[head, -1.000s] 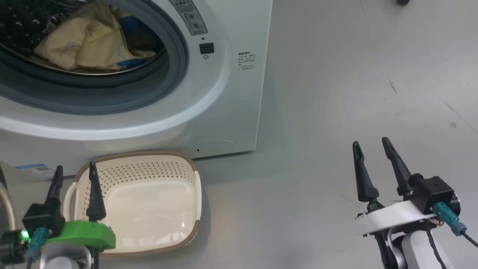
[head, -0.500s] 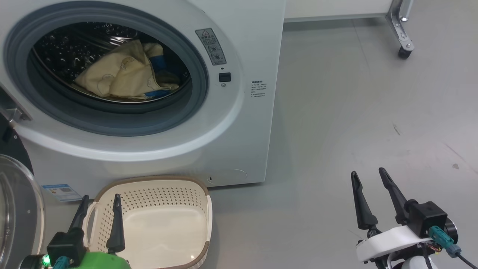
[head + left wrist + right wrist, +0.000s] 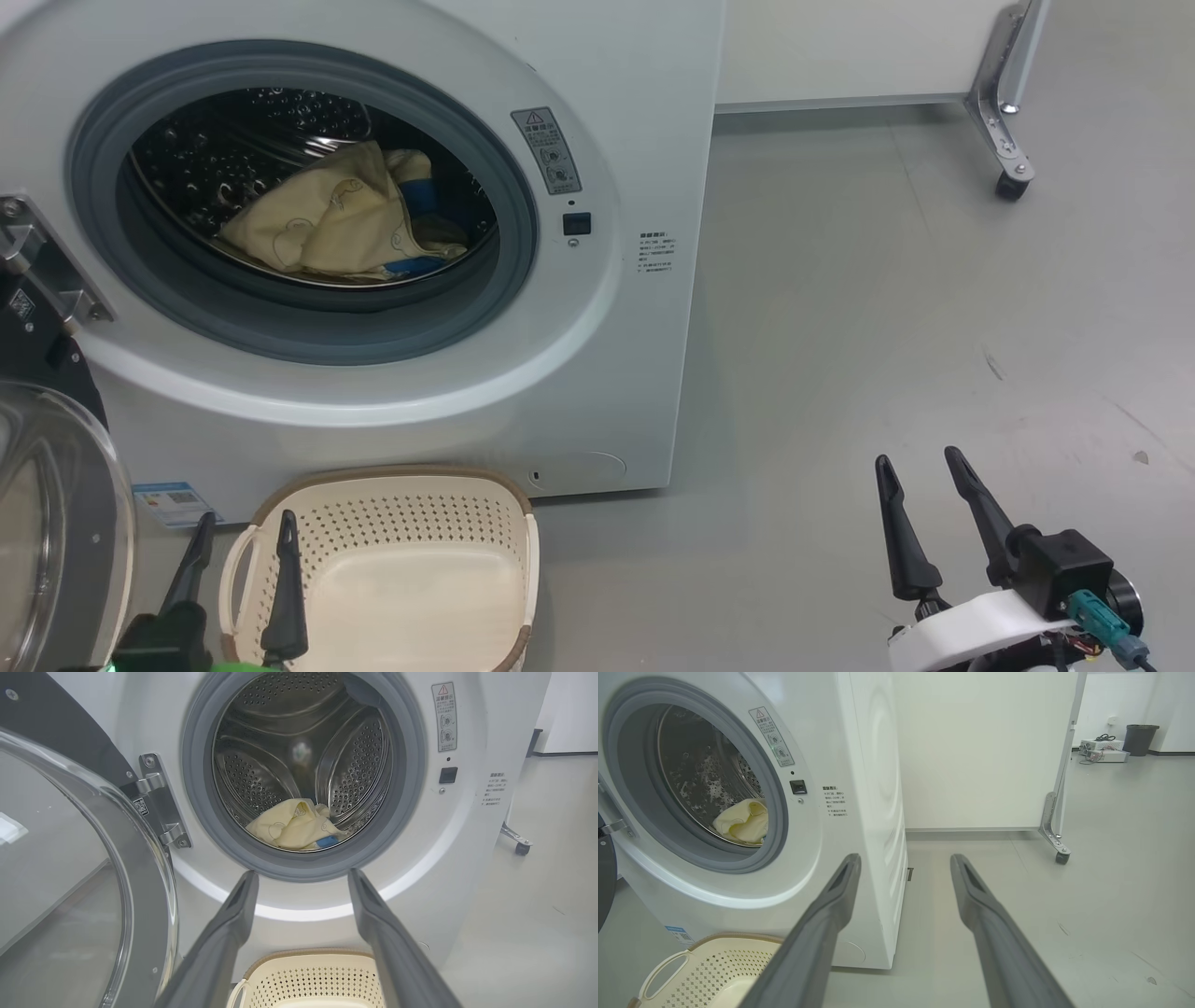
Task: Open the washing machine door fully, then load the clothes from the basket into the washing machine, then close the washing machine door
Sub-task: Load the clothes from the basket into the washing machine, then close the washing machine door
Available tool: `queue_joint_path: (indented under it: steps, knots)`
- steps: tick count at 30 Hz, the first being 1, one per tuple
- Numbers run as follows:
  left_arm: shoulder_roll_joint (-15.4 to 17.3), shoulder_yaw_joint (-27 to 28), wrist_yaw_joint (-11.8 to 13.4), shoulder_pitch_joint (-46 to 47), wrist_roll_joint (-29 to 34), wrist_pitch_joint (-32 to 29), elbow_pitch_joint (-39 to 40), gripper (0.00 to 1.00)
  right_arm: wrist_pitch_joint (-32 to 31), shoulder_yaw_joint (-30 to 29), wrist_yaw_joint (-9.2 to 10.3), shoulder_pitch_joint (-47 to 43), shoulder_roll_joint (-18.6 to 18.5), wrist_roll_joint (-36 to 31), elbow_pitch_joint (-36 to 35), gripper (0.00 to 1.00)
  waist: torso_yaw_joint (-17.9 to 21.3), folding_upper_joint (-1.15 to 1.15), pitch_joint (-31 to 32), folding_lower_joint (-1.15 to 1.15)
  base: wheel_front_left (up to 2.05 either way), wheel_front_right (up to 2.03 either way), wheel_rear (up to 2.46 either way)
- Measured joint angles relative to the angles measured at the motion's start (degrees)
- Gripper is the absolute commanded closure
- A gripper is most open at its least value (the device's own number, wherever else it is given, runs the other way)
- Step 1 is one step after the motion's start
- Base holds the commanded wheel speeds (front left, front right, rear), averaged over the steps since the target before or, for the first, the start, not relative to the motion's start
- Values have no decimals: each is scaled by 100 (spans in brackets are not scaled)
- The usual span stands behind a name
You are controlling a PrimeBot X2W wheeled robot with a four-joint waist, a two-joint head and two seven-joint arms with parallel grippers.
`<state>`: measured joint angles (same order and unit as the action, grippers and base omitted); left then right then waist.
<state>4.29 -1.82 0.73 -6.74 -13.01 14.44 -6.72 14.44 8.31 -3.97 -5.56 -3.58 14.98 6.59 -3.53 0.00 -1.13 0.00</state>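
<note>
- While the door (image 3: 65,523) stands swung out to the left on its hinge (image 3: 47,271), the washer (image 3: 635,373) shows its porthole uncovered.
- Clothes (image 3: 336,229) lie in a cream-yellow heap with a blue patch, low in the drum (image 3: 299,742), just behind the gasket.
- Basket (image 3: 383,472) sits on the floor (image 3: 887,280), just near of the washer, below the porthole.
- Left gripper (image 3: 245,518) has its fingers spread and holds nothing. It seems to hover by the basket's left handle, though the frame edge cuts it off.
- Right gripper (image 3: 917,457) is well to the right over bare floor, fingers spread, empty.
</note>
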Motion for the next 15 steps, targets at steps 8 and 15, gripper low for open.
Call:
queue_joint_path:
  steps: [8, 15]
  knots:
    - [1, -16, 0, -47, 2, 0, 113, 0, 0, 1, 0, 0, -1, -5, -54, 0, 5, 0, -11, 0, 0, 0, 0]
    - [2, -29, 5, -130, 9, -25, 201, 0, 0, 0, 2, -96, -2, -7, -71, 0, -32, 0, 49, 0, 0, 0, 0]
